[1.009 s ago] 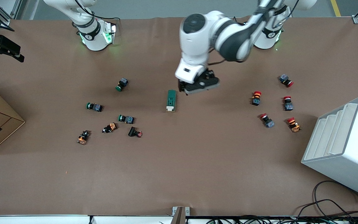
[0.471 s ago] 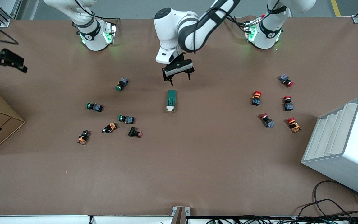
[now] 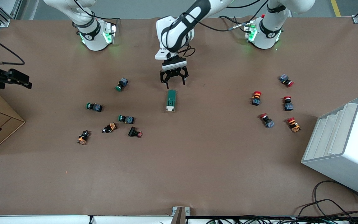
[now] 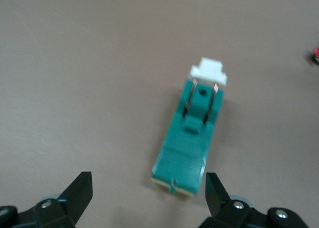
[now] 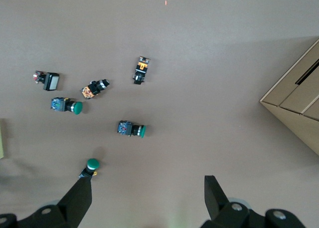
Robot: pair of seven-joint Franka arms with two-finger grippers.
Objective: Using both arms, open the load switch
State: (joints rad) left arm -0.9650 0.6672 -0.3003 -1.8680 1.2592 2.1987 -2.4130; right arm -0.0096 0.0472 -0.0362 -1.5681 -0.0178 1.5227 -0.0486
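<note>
So far nothing on the load switch (image 3: 171,100) has been worked: it lies flat on the table (image 3: 197,161) with its white lever piece (image 4: 208,71) seated at one end, and neither arm touches it. The left gripper (image 3: 173,80) hangs just above the switch's green end, its fingers (image 4: 79,190) spread wide with nothing between them. In the left wrist view the switch sits just ahead of the fingertips, its near end close to one finger rather than centred in the gap, the white lever at the end away from them.

The right gripper (image 3: 26,83) is well apart from the switch, up over the right arm's end of the table, fingers (image 5: 214,188) likewise spread and empty; below them lie several green push buttons (image 5: 132,129) and a cardboard box (image 5: 294,101) (no switch between these fingers).

My judgement: the task is at its approach stage. Still left are lowering and closing on the body, bringing the right arm in, and moving the lever.
</note>
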